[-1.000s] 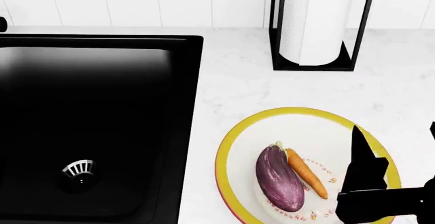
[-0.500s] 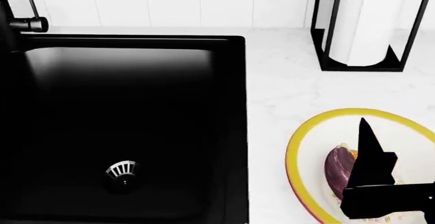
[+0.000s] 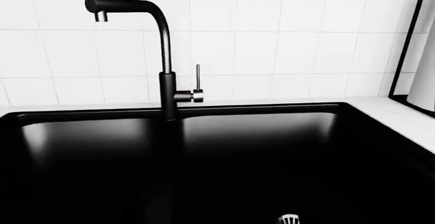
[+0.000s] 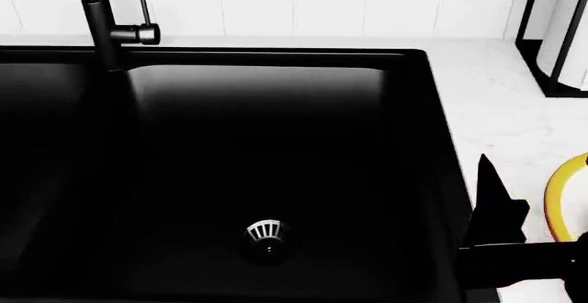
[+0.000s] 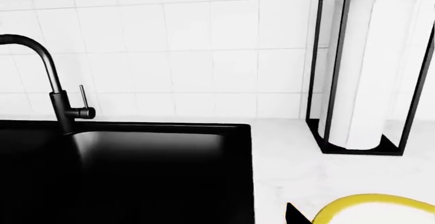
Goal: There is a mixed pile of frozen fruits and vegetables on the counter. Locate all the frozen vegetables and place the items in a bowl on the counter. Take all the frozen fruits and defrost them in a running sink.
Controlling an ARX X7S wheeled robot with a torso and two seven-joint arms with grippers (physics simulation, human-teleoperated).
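The black sink [image 4: 275,144] fills most of the head view, with a silver drain strainer [image 4: 266,233] in its right basin and the tall black faucet [image 4: 101,21] at the back. No water shows at the spout [image 3: 101,15]. Only a yellow arc of the bowl [image 4: 560,206] shows at the right edge, on the white counter [image 4: 487,89]. My right gripper [image 4: 528,203] hovers over the counter between sink and bowl, open, with one pointed finger [image 4: 489,186] showing and nothing by it. The frozen vegetables and frozen fruits are out of view. My left gripper does not show.
A paper towel roll in a black wire holder [image 5: 370,76] stands on the counter at the back right, against the white tiled wall. The sink's right rim [image 4: 441,144] runs just left of my right gripper. The faucet's lever [image 3: 197,79] points straight up.
The head view has swung left. The sink and faucet have slid right across the picture, the bowl has moved to the right edge, and the eggplant and carrot in it have left the view.
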